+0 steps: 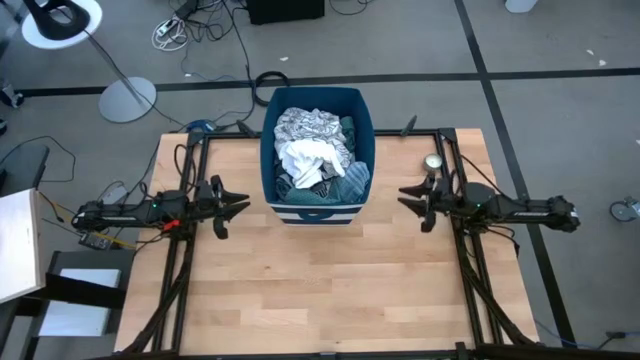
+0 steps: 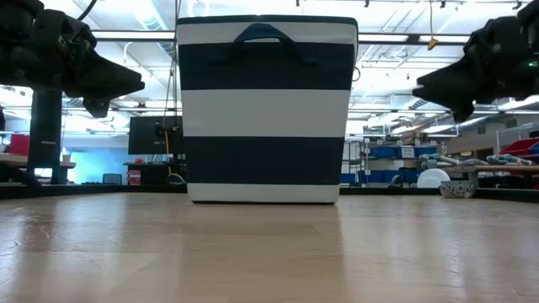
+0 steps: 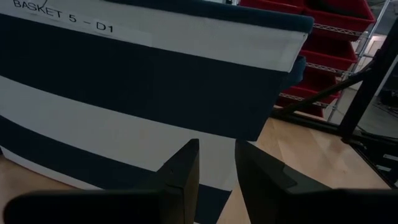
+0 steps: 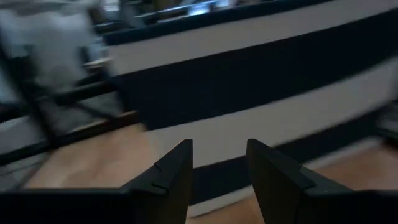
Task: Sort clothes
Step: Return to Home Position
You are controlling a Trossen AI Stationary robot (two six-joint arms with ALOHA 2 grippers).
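Clothes heaped inside striped bin, rear centre of table. 2 grippers flank it: left gripper, right gripper, fingers slightly parted, empty. Risk: arm swinging home clips bin wall, shifts bin, spills loose white garment.

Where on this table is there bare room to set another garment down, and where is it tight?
The near half of the wooden table, in front of the navy-and-white striped rectangular bin and both arms, is bare. Tight: the gaps between the bin and the open left gripper and open right gripper. The bin itself is heaped with mixed clothes.
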